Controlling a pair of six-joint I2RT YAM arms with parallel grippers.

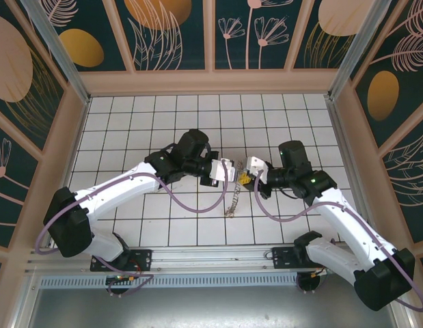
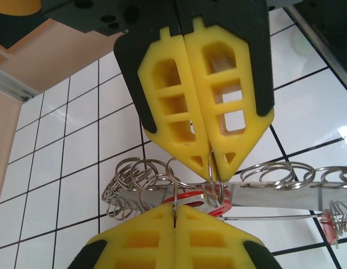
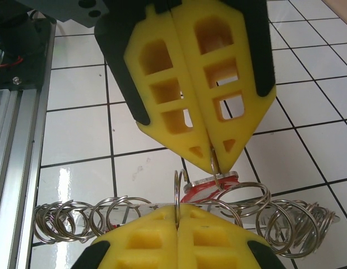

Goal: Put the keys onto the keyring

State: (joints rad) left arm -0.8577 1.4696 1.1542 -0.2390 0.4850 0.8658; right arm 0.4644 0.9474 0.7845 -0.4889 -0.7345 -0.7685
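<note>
Your left gripper [image 2: 211, 163] has its yellow fingers [image 2: 155, 120] pressed together, and a thin silvery link of the keyring [image 2: 274, 195] is pinched at their very tips. Your right gripper [image 3: 213, 160] is set the same way: its fingers lie flat against each other, with one thin wire loop of the keyring caught at the point. The two grippers face each other tip to tip across the keyring, each coming at it from the opposite side, with only its links between them. You cannot tell whether both pinch the same link or two neighbouring ones.

Just beside the pinched links, against the keyring's flat shiny strip, lies a key [image 3: 209, 184] with a red head, partly hidden by the loops around it. In the left wrist view a second key [image 2: 329, 224] shows its red head near one end of the keyring, tangled with a few small rings. How it is attached is not clear.

From the top view, the rest of the keyring trails away from the pinched spot as a short chain over the white tiled table [image 1: 163, 116], on the side nearer the arm bases. Purple cables [image 1: 197, 205] loop from both arms on either side of the keyring.
</note>
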